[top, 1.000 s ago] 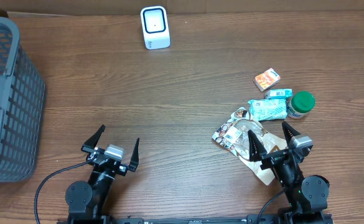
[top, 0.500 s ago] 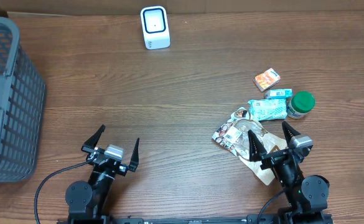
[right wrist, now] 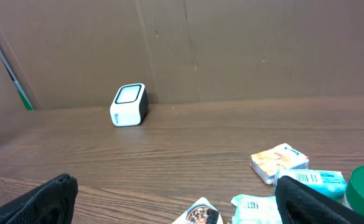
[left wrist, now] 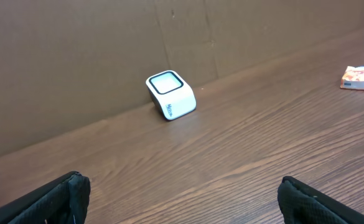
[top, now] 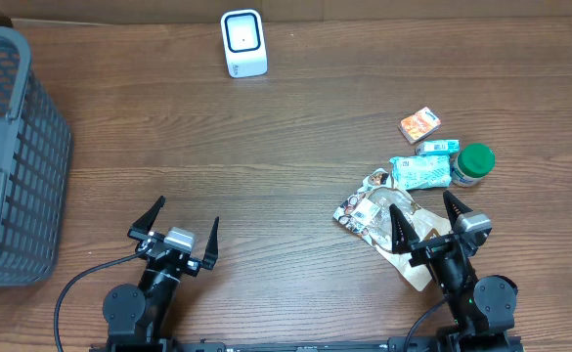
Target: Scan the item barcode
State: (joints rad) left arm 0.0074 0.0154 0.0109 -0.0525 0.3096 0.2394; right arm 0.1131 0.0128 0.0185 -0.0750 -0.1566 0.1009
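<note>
The items are lying in a loose cluster at about 4 o'clock on the table (top: pixel 266 156). A printed snack pouch (top: pixel 378 210) is nearest the robot, with a teal packet (top: pixel 420 172) just beyond it. A green-lidded jar (top: pixel 474 162) is sitting just beside that packet's right end, and an orange box (top: pixel 419 125) and a small teal box (top: pixel 438 147) are farther back.

Nothing is being held (so no barcode is facing anything yet). The right gripper (top: pixel 420 200) is hovering at 5 o'clock, jaws spread wide, left tip over the pouch's middle, right tip over the table beside it. The left gripper (top: pixel 188 209) is hanging at 7 o'clock, equally wide, with nothing between its fingers.

The scanner (top: pixel 243 43) is sitting at 12 o'clock, well apart from the cluster, and the grey basket (top: pixel 12 156) is standing at 9 o'clock.

I'm reading this as the very start, with no pick made yet. The next move is calling for the right gripper to drop onto one item, likely the pouch, and close on it. Then it carries the item to the scanner, barcode toward the window.
</note>
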